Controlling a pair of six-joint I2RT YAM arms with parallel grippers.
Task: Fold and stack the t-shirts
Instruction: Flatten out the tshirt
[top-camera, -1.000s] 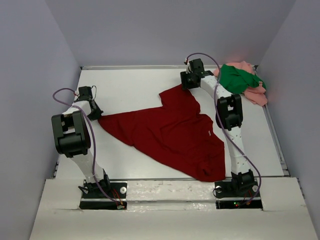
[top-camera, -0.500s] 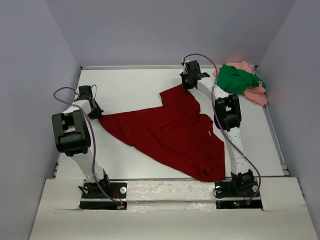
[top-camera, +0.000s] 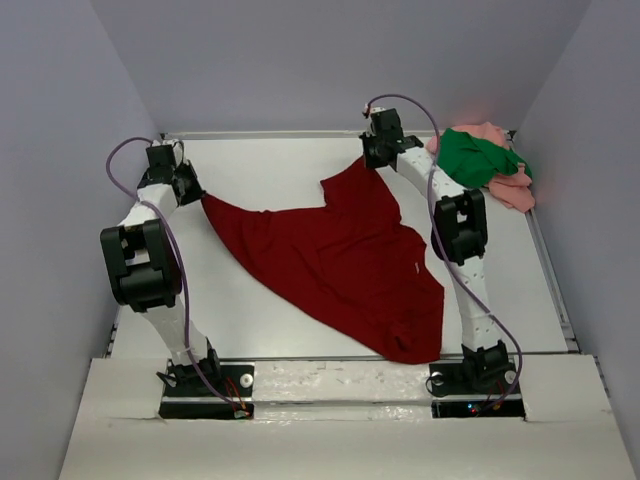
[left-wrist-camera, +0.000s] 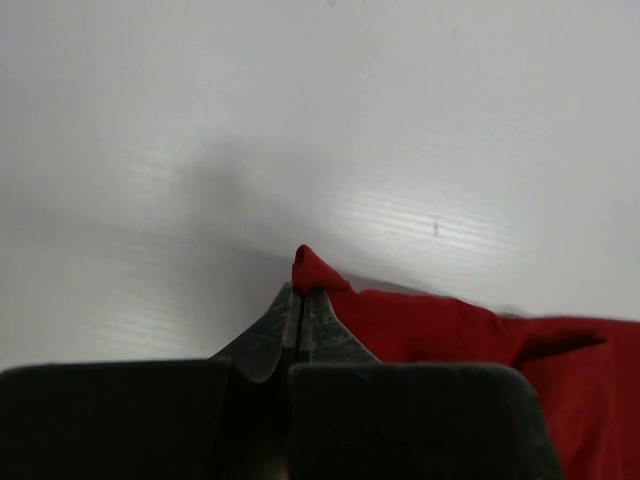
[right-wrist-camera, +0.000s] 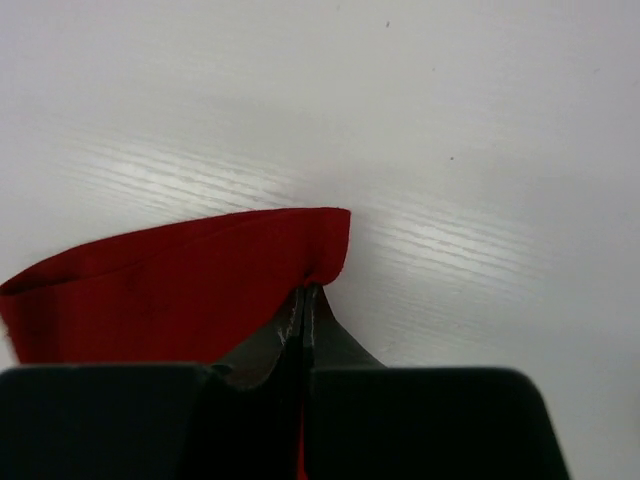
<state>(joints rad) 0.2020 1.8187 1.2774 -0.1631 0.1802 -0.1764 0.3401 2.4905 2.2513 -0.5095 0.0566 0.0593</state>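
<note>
Fingers of left gripper (left-wrist-camera: 302, 296) and right gripper (right-wrist-camera: 305, 296) both pinch shut on corners (hem, probably) of the dark red t-shirt (top-camera: 340, 265), draped across the table (top-camera: 262, 168). Looks like the spreading step — next, draw it taut and lay it flat.

Twin reach: the left arm (top-camera: 140, 265) and right arm (top-camera: 460, 230) rise from bases at 7 and 5 o'clock of the overhead view, elbows lifted. The left gripper (top-camera: 192, 190) sits out at 10 o'clock and the right gripper (top-camera: 368, 158) near 12 o'clock. Each has its jaws pressed together on an edge of the dark red t-shirt (top-camera: 340, 260).
</note>
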